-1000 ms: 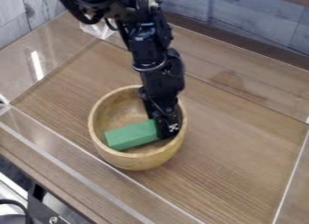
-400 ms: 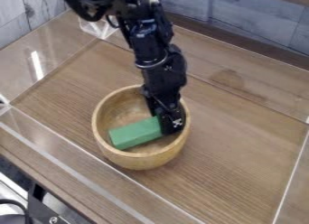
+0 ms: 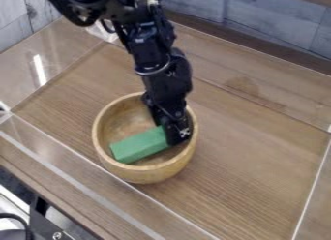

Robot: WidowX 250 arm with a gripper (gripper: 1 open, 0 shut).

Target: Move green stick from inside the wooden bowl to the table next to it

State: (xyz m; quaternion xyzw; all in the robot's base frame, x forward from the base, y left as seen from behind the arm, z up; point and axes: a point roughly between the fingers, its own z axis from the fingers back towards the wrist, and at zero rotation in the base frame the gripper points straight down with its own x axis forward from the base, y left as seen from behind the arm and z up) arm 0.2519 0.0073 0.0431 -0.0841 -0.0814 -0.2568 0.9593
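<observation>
The wooden bowl (image 3: 103, 128) sits in the middle of the table (image 3: 253, 137). The green stick (image 3: 135, 146) lies slanted inside it, its left end low near the front wall and its right end higher. My gripper (image 3: 175, 136) points steeply down into the bowl at the stick's right end. Its dark fingers straddle that end and look closed against it. The stick still rests in the bowl. The fingertips are partly hidden by the gripper's body.
Clear acrylic walls (image 3: 52, 65) border the tabletop at the left, front and right. Bare wood lies to the right of the bowl and in front of it. The black arm (image 3: 142, 36) leans in from the top left.
The bowl with the stick has slid slightly left in the picture, and the upper arm has leaned left. The gripper stays down at the stick's right end.
</observation>
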